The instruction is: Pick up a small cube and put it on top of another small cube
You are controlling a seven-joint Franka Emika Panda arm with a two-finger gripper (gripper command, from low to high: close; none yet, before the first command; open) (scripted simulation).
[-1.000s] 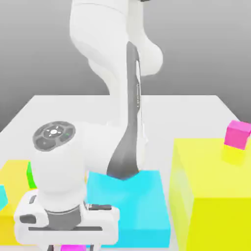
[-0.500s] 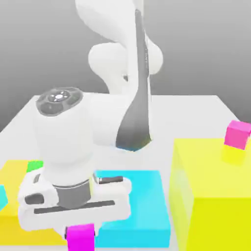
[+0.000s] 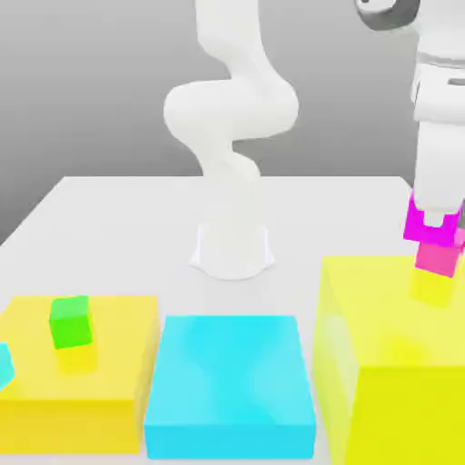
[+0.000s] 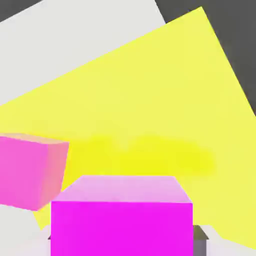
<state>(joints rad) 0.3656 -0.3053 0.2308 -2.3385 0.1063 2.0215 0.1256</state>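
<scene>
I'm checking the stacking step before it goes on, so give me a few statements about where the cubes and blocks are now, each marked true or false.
1. The fingers hold the magenta cube. True.
2. The hot-pink cube sits on the cyan block. False: it sits on the tall yellow block.
3. The magenta cube already rests squarely on the hot-pink cube. False: it is held just above it, offset toward the exterior view's left.
4. The green cube sits on the low yellow block. True.
</scene>
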